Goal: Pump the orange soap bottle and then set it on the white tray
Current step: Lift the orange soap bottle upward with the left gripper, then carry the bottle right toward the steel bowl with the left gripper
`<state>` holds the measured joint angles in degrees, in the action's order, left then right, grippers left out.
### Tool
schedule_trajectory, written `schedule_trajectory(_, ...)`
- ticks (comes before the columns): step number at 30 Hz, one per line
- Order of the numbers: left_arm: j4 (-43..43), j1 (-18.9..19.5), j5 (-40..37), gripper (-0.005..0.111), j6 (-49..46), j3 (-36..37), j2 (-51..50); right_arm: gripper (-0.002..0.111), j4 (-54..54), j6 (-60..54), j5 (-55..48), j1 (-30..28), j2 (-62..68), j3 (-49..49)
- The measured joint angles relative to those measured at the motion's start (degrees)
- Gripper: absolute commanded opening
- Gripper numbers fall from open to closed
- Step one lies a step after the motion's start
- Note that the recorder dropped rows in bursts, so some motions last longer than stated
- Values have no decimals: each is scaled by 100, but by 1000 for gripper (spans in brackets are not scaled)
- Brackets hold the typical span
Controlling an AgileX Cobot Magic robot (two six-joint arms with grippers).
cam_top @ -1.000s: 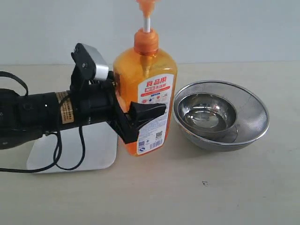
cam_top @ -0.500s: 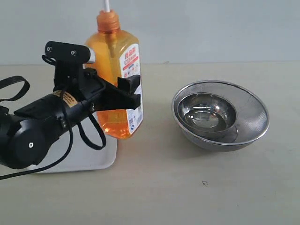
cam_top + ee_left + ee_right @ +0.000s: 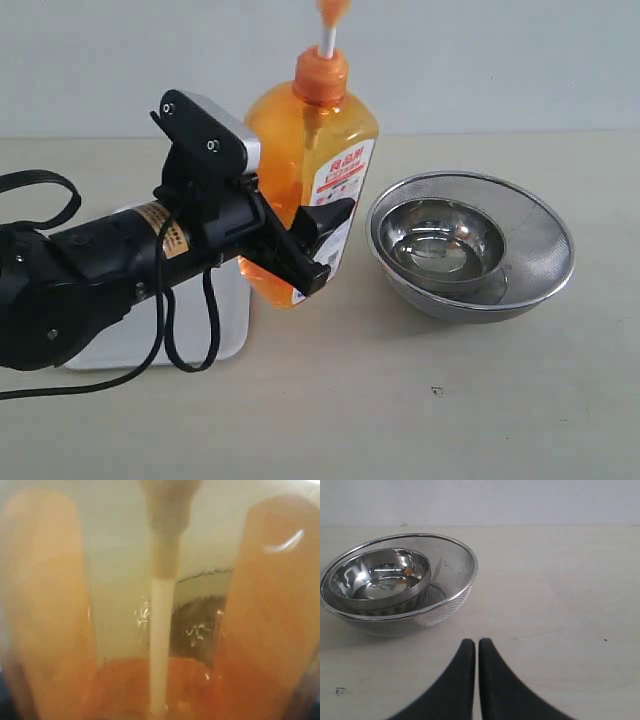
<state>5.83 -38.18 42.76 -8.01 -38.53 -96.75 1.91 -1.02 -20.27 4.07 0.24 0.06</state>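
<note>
1. The white tray point(image 3: 232, 320) lay under your wrist, behind the fingers.
2. Your left gripper point(image 3: 326, 246) lay nearly level, clamped around the orange soap bottle point(image 3: 300, 150), which leaned with its base at the tray's edge.
3. Beyond the fingertips was bare table point(image 3: 400, 400), then a mesh bowl point(image 3: 540, 250) holding a smaller steel bowl point(image 3: 445, 240).
4. Your right gripper point(image 3: 476, 647) had its jaws pressed together.

The beige table point(image 3: 450, 420) carries a white tray point(image 3: 232, 320) and a steel mesh bowl point(image 3: 545, 250).
</note>
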Motion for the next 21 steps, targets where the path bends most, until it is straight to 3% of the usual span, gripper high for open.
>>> schedule_trajectory(14, 185, -3, 0, 5, 43, 0, 0, 0, 0, 0, 0, 0, 0, 0)
schedule_trajectory(21, -795, -3, -211, 5, 190, 0, 0, 0, 0, 0, 0, 0, 0, 0)
